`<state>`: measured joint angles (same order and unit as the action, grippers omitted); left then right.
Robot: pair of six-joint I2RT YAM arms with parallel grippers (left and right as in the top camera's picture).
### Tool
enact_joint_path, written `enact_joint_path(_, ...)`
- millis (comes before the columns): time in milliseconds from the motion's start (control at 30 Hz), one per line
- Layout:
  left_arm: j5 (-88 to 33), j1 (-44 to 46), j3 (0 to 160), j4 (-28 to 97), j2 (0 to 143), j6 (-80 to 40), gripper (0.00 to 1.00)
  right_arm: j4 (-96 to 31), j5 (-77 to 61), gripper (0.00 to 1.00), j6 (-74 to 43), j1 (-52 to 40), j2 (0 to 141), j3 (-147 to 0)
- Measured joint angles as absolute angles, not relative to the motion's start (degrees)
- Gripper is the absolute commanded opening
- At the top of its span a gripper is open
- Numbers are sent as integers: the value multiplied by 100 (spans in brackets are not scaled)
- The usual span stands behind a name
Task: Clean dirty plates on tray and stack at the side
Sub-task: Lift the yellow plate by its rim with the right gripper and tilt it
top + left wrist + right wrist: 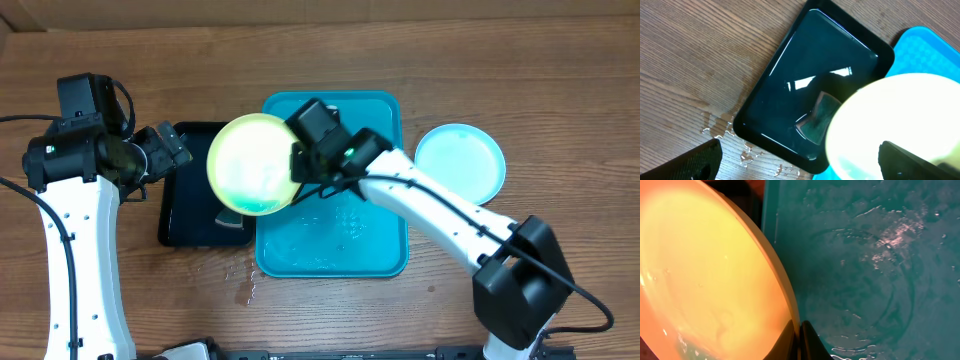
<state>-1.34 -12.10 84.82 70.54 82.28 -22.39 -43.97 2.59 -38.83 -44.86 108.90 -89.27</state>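
We judge the step in hand to be wiping the green plate, and doing it well means a firm hold on slick wet plastic while the runoff falls into a tray rather than onto the wood. The tabletop (pixel 560 80) is matte brown wood grain. The tray (pixel 335 245), turquoise plastic with rounded corners and a raised rim, sits mid-table, its pebbled floor filmed with water. Just left of it lies the smaller black tray (pixel 185 215), glossy and also wet. The blue plate (pixel 460 165) rests flat on the tabletop right of the tray, apart from it, and looks clean; that side seems the place to stack. The green plate (pixel 250 165), round and thin-rimmed with a pale glossy centre, hangs tilted over the tray's left rim and the black tray. We see no third plate. Our right arm (pixel 450 215) reaches across the tray, and the right jaws pinch the green plate's rim at its right edge. A one-edge pinch can pivot, so we should press gently when wiping. The left jaws are spread and empty, near the black tray's left side. A greyish sponge (pixel 817 120) lies soaked in the black tray, partly under the plate; the left jaws should take it first. Droplets (pixel 722 131) bead on the wood beside the black tray.
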Motion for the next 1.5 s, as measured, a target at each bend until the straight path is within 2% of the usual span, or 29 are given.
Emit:
enact_joint_path(333,-134,-1210,8482,7054,8228,-2239,100,-3959,1492,4,-3900,-5393,10890,-8927)
enact_joint_path(833,-134,-1210,8482,7054,8228,-2239,100,-3312,2471,4,-3605,-5446,10890,-8927)
enact_joint_path(1267,-134,-1210,8482,7054,8228,-2239,100,-2263,3610,4,-2233,-5498,10890,-8927)
enact_joint_path(1500,-132,-1210,8482,7052,8228,-2239,100,-1273,4510,4,-998,-5850,10890,-8927)
